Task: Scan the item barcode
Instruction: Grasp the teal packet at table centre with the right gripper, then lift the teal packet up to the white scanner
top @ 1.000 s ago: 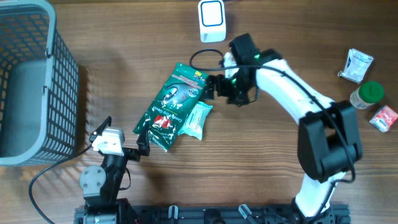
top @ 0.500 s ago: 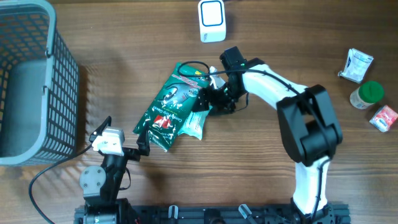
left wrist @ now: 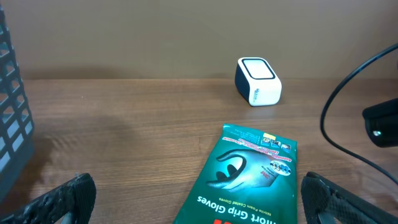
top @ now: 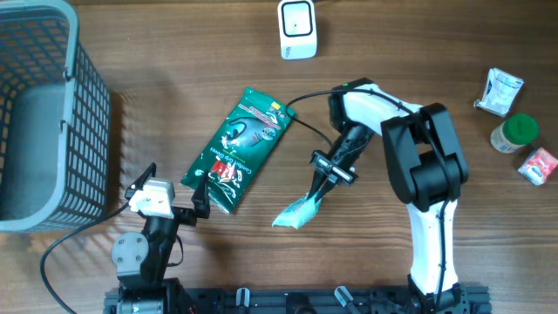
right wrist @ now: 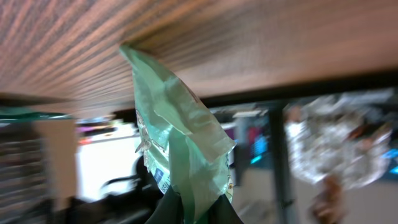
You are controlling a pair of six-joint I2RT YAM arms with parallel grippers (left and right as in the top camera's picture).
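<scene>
A small light-green packet (top: 297,212) hangs off the table with my right gripper (top: 326,183) shut on its upper end. In the right wrist view the crumpled packet (right wrist: 180,137) rises from between my right gripper (right wrist: 194,210), its printed side blurred. The white barcode scanner (top: 297,29) stands at the table's far edge, also seen in the left wrist view as a white scanner (left wrist: 257,81). My left gripper (top: 172,188) rests open near the front left, and its fingers (left wrist: 69,198) stand wide apart with nothing between them.
A dark green gloves package (top: 240,148) lies flat left of centre, its gloves package (left wrist: 249,180) face in the left wrist view. A grey plastic basket (top: 52,113) fills the far left. A white sachet (top: 501,92), green-lidded jar (top: 514,133) and red packet (top: 538,165) sit at the right edge.
My right gripper shut on the light-green packet beside the gloves package, lifted it and swung it toward the front right. The left arm stayed still.
</scene>
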